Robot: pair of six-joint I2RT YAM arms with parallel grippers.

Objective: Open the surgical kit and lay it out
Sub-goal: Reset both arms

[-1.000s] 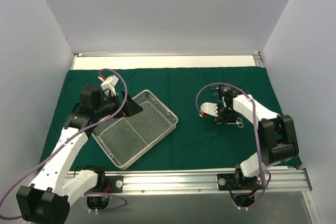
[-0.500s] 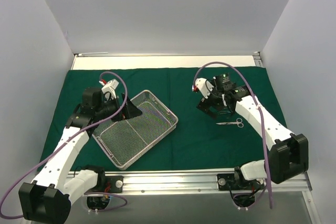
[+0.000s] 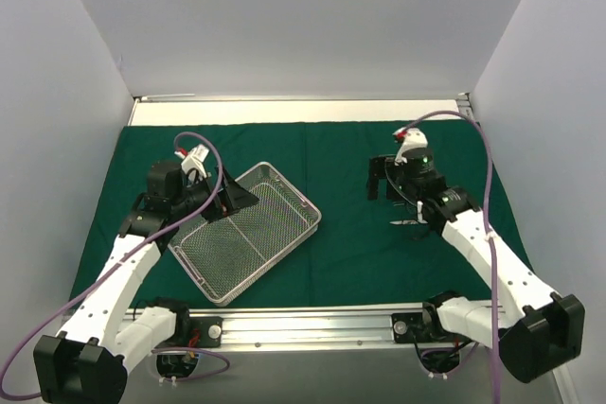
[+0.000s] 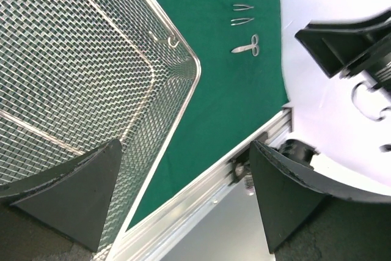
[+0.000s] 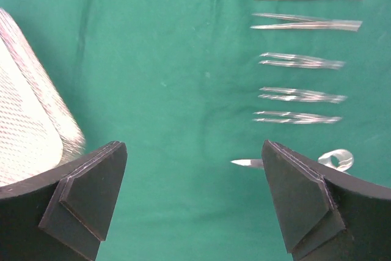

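White walls (image 3: 303, 26) enclose a table covered by the surgical kit's dark green drape (image 3: 341, 153), spread flat. Kit components: five forceps (image 5: 302, 59) lie in a parallel row on the right half of the drape. The scissors (image 5: 247, 163) lie just below the row, their handles partly hidden behind a finger in the right wrist view. The wire-mesh tray (image 3: 248, 234) sits on the left half, turned at an angle and well apart from the instruments; no instrument is discernible on the mesh that shows.

Right gripper (image 5: 194, 148): fingers spread wide with nothing between them, hovering over bare cloth between tray and row, one finger near the scissors. Left gripper (image 4: 183, 151): fingers likewise wide apart and empty, poised over the tray; whether a finger touches it cannot be told.

Hazards, as judged:
- A low sideways move of the right arm could nudge the scissors or forceps out of line.
- A fingertip catching the drape could pucker it and shift the whole row.
- Closing the left fingers on the rim and pulling could slide the tray toward the instruments or onto the aluminium rail (image 3: 312, 324) at the near edge.
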